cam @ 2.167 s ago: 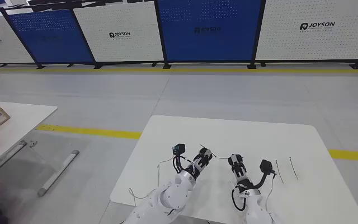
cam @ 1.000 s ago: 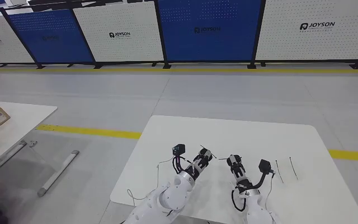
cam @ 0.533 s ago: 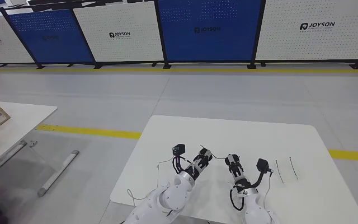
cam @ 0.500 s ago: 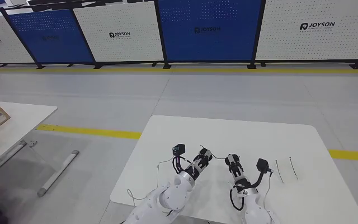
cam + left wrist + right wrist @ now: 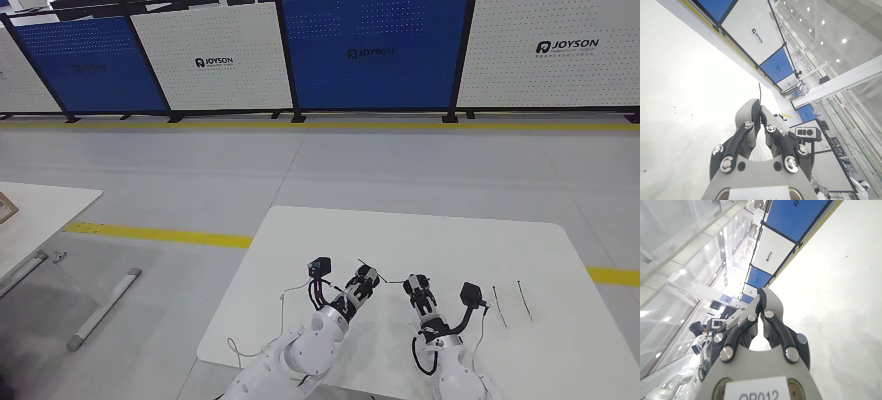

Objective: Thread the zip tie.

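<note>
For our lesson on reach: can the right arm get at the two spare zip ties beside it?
Probably yes: only bare table separates the right gripper from the spare zip ties. Its fingers are shut, so it must open first.

Zip tie [image 5: 759, 91]: thin black strip, pinched betw. pads of left end effector [image 5: 760, 111], free end sticking straight out past tips, off the white surface [image 5: 330, 240]. 2 more black ties [image 5: 521, 297] lie flat, roughly parallel, nr right arm.
</note>
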Robot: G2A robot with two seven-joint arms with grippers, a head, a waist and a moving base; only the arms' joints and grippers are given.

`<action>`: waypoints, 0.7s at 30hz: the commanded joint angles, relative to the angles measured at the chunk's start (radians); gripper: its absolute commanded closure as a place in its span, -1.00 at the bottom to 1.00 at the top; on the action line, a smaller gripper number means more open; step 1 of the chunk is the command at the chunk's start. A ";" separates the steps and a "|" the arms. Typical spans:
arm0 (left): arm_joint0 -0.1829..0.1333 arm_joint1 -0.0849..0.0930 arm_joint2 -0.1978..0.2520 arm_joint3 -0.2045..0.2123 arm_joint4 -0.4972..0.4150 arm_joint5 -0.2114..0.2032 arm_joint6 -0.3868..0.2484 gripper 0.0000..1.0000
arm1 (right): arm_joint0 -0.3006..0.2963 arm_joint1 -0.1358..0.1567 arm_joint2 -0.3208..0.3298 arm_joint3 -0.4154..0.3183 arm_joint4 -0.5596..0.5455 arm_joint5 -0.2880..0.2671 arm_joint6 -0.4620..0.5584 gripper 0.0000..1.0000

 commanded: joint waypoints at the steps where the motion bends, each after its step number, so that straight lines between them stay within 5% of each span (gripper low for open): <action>1: 0.000 0.000 0.000 0.000 0.000 0.000 0.000 1.00 | 0.005 -0.001 -0.004 0.005 -0.002 0.004 0.000 1.00; 21: 0.000 0.000 0.000 0.000 0.000 0.000 0.000 1.00 | 0.030 -0.006 -0.023 0.052 -0.044 -0.039 -0.016 1.00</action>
